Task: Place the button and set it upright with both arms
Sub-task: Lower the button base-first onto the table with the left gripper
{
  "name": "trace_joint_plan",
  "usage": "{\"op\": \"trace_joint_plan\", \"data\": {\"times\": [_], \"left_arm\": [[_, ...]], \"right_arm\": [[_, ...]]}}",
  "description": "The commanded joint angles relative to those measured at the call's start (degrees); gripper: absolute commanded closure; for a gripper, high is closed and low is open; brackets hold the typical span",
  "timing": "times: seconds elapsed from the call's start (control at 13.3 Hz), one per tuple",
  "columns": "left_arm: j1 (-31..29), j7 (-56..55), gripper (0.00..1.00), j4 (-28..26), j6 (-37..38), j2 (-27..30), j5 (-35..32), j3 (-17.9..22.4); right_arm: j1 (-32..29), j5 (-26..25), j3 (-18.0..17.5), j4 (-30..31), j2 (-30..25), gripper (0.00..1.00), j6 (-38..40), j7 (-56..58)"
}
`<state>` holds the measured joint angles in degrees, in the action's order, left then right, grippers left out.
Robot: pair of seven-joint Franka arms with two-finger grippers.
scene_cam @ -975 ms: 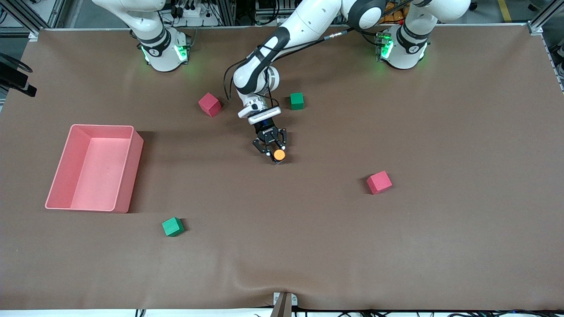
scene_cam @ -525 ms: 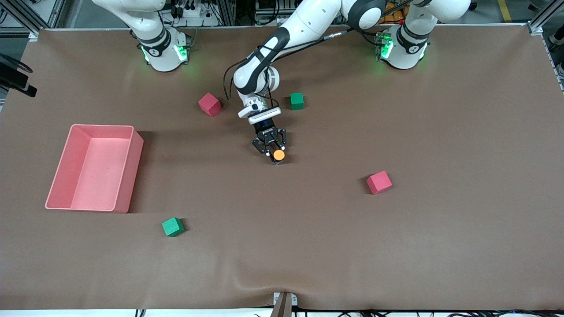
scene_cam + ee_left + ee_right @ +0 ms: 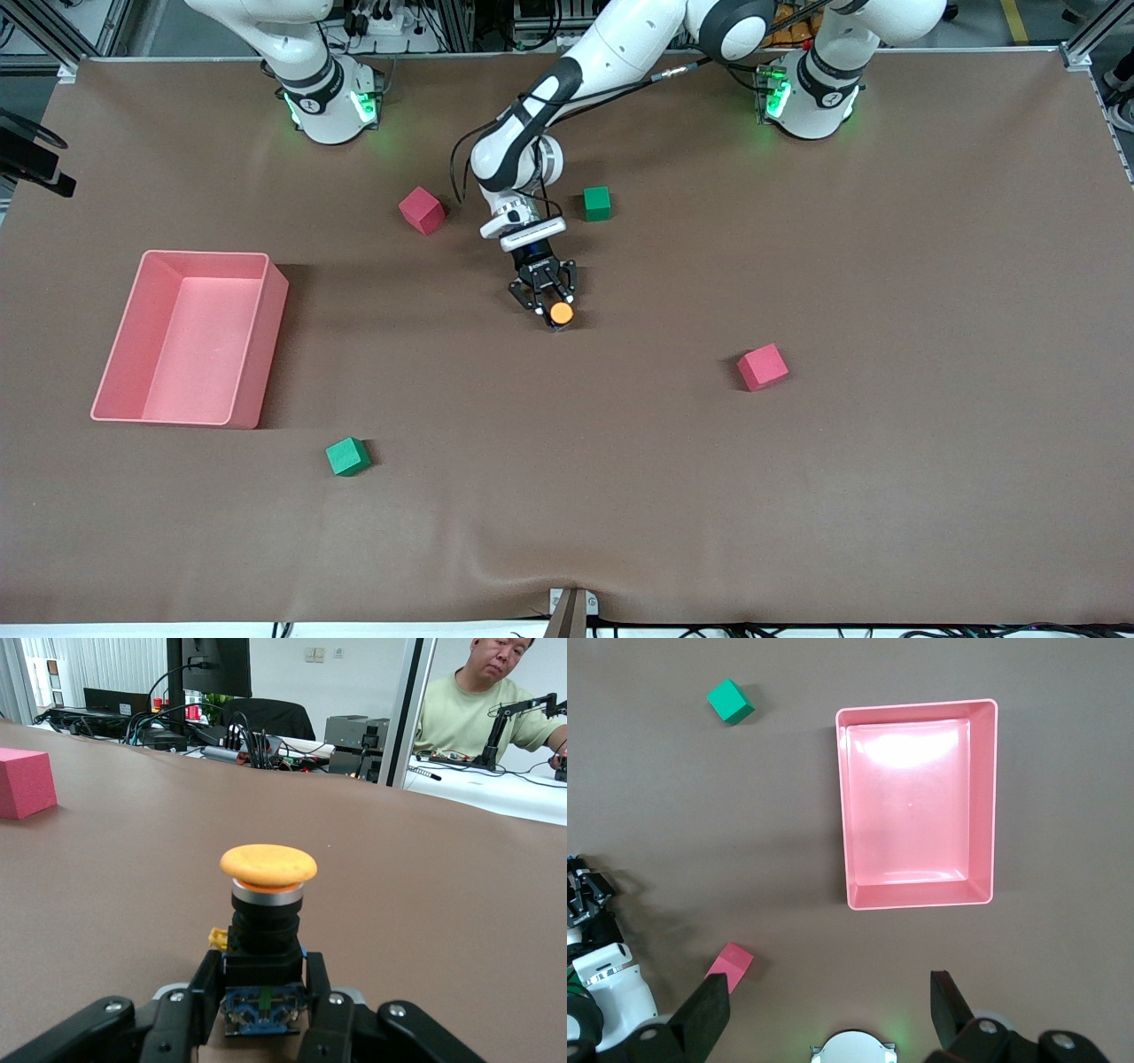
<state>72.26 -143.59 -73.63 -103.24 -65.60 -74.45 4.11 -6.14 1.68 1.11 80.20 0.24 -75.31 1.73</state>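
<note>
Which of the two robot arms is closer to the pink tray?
The right. Its tool hangs open high above the table, looking down on the pink tray; the left tool grips the button mid-table.

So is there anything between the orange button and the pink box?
No. In the front view, only bare brown table lies between the button and the pink box.

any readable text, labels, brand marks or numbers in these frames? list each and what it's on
None can be read.
Button: no lettering shows on its orange cap or black body.
Left gripper, jaws shut on the button: no legible mark.
Pink bin and the cubes: plain.
Arm bases: small dark marks, too small to read.
</note>
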Motion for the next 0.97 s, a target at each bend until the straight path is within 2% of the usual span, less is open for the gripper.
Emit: {"op": "trace_joint_plan", "data": {"times": [0.0,0.22,0.3,0.38,0.45,0.6,0.75,0.9], "left_arm": [[0.0,-1.0,0.71,1.8,0.1,-1.6,-2.5,0.0],[0.1,-0.4,0.41,1.8,0.1,-1.5,-2.5,0.1],[0.1,-0.3,0.38,1.8,0.1,-1.3,-2.5,0.0],[0.1,-0.2,0.19,1.8,0.1,-1.2,-2.5,0.0],[0.1,-0.1,0.07,1.7,0.1,-1.2,-2.7,0.0],[0.3,-0.1,0.06,1.7,0.1,-0.9,-2.9,-0.1],[1.3,-0.2,0.00,1.7,0.4,-0.7,-2.5,-0.1],[2.0,-0.2,0.00,1.4,0.8,0.0,-2.3,-0.7]], "right_arm": [[-0.4,-0.4,-0.5,0.0,-0.2,0.00,0.0,0.1],[-0.4,-0.4,-0.5,0.0,-0.2,0.00,0.0,0.1],[-0.4,-0.4,-0.5,0.0,-0.1,0.00,0.0,0.1],[-0.4,-0.4,-0.5,0.0,-0.1,0.00,0.0,0.1],[-0.4,-0.4,-0.5,0.0,-0.1,0.00,-0.1,0.1],[-0.4,-0.4,-0.5,0.0,-0.1,0.00,0.0,0.1],[-0.4,-0.4,-0.5,0.0,-0.1,0.00,-0.1,0.1],[-0.4,-0.4,-0.5,0.0,-0.1,0.00,-0.1,0.1]]}}
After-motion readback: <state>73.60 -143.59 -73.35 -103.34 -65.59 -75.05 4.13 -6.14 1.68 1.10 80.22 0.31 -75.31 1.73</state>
